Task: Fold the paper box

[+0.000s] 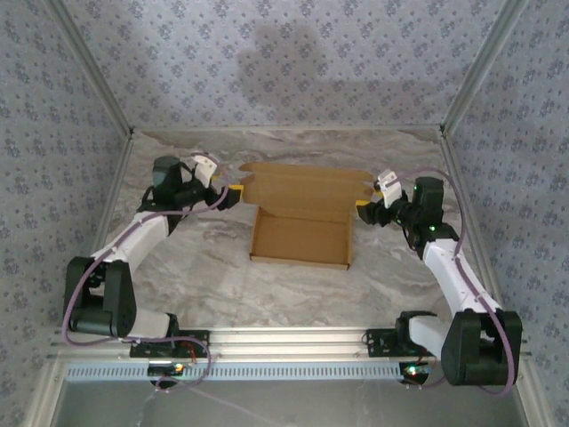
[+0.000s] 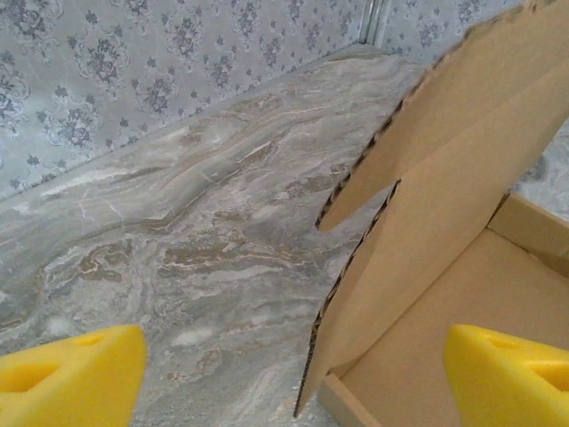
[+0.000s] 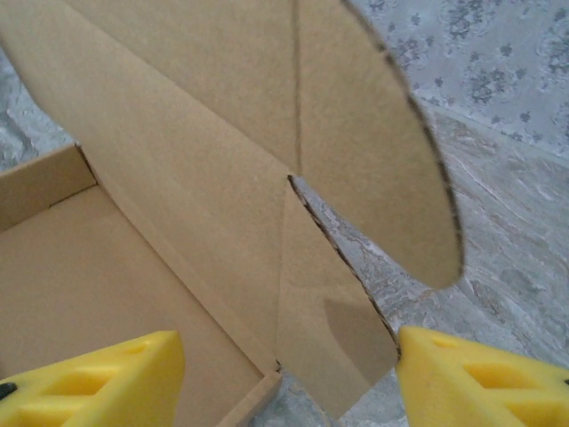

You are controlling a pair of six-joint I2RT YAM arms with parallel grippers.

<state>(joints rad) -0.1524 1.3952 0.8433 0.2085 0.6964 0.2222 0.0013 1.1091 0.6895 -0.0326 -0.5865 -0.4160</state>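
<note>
box of thin tan-brown creased cardboard (image 1: 300, 238) sitting mid grey marbled table (image 1: 204, 276), lid (image 1: 307, 189) standing up at far side. straddling its end flaps (image 3: 373, 151), fingers spread, gripping nothing: left gripper (image 1: 233, 193), right gripper (image 1: 363, 211). likely handling light, bendy, crease-prone; pinching flaps near fold lines advised.

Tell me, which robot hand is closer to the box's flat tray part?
Right, by a little. The right gripper sits beside the tray of the paper box, at its right wall's back end. The left gripper is farther back, straddling the raised lid's left flap.
</note>
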